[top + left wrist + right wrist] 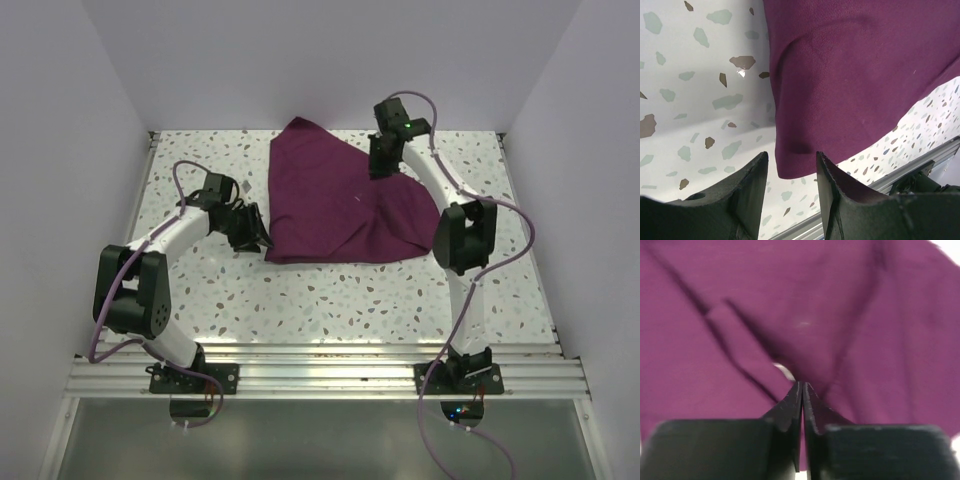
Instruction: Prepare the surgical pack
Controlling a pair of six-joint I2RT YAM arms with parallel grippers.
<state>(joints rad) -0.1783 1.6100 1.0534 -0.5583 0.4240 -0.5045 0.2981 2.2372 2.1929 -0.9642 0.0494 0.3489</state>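
The deep-maroon cloth [340, 200] lies on the speckled table as a folded, roughly triangular bundle with a peak at the far side. My left gripper [258, 238] is open, low at the cloth's near-left corner; in the left wrist view the corner [850, 75] hangs just beyond the gap between my fingers [791, 159]. My right gripper [383, 160] is at the cloth's far right edge, jaws shut and empty above the cloth [802, 385]. A small pale glint [785, 372] shows beside them. The steel tray, instruments and pads are hidden.
White walls enclose the table on the left, back and right. An aluminium rail [320, 365] runs along the near edge, also in the left wrist view [920, 165]. The right arm's elbow [462, 235] stands at the cloth's right corner.
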